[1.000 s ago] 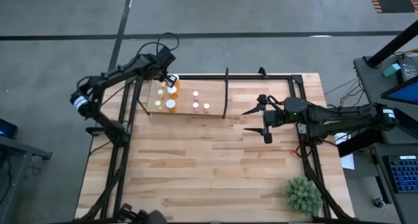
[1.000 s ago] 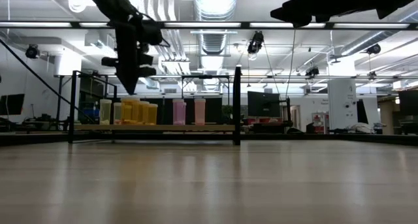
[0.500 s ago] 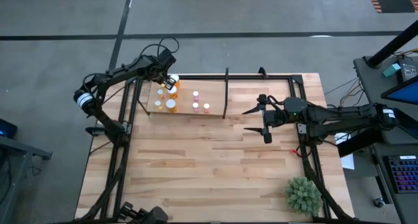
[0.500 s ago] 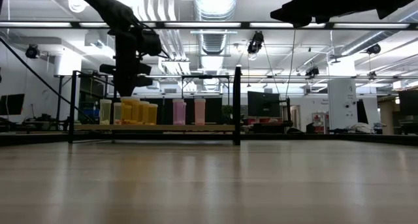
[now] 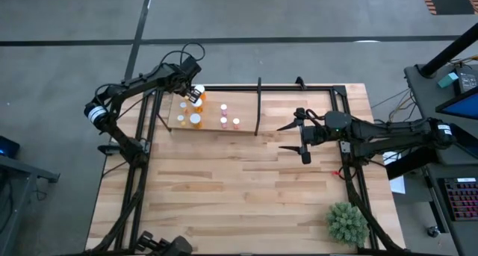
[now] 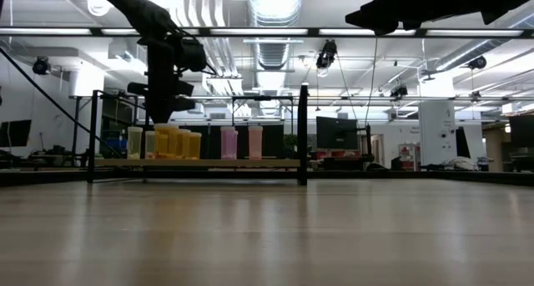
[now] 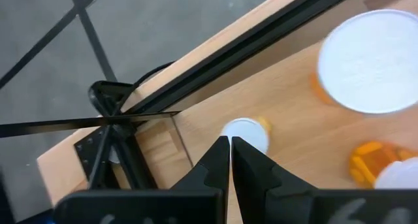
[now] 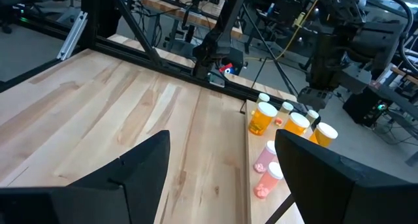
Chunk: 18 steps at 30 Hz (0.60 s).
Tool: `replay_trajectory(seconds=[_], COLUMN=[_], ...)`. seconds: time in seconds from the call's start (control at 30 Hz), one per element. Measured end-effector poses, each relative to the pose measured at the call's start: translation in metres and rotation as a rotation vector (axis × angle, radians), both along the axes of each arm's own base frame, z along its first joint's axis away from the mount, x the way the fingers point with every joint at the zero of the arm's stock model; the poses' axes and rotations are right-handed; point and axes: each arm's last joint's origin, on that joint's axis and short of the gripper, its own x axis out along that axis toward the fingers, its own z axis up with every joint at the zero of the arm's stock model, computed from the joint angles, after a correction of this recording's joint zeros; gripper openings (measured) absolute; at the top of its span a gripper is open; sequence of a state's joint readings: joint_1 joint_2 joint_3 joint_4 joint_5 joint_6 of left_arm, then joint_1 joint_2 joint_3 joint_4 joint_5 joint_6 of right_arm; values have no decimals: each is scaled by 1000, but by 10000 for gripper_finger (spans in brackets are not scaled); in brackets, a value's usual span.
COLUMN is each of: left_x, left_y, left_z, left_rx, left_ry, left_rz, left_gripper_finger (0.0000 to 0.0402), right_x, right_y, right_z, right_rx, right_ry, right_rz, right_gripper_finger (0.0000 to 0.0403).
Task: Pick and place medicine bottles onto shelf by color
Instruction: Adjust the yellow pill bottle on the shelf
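Observation:
The shelf (image 5: 213,116) is a pale board at the table's far left, with a black post (image 5: 258,107) at its right end. On it stand several medicine bottles with white caps: orange ones (image 5: 195,119) on the left, pinkish ones (image 5: 223,120) to their right, all upright in several rows (image 6: 193,144). My left gripper (image 5: 192,92) (image 7: 230,142) is shut over the shelf's far left corner, slanting down, just above the orange bottles (image 6: 158,119). My right gripper (image 5: 282,136) (image 8: 222,178) stands open and level, right of the post, with nothing between its fingers. My left gripper's shut fingertips (image 7: 222,149) stand right beside the white cap of a small orange bottle (image 7: 247,134), coming from above on a slant. Whether they touch the cap I cannot tell. The bottle stands upright on the shelf.
A black frame rail (image 5: 299,86) runs along the table's far edge behind the shelf. A green spiky plant (image 5: 346,222) sits at the near right corner. Bare wooden tabletop (image 5: 224,189) lies between the shelf and the near edge.
My left gripper has sunk a little toward the shelf's far left corner, nearer the orange bottles, and then held still; it has stayed shut. The bottles have not moved.

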<state>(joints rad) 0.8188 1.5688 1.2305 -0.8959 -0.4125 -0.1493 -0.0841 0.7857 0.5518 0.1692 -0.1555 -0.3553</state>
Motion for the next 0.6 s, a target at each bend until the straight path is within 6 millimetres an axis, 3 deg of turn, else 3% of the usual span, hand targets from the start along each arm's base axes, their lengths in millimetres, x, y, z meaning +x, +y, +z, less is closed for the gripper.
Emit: replay_trajectory(seconds=[0.6], left_x=[0], left_y=[-1], left_z=[-7], left_rx=[-23], left_ry=[-31], left_rz=[-14], left_gripper_finger=[0], right_x=[0], right_y=[0], right_z=[0], right_rx=[0], right_ry=[1], right_rz=[0], right_gripper_finger=[267])
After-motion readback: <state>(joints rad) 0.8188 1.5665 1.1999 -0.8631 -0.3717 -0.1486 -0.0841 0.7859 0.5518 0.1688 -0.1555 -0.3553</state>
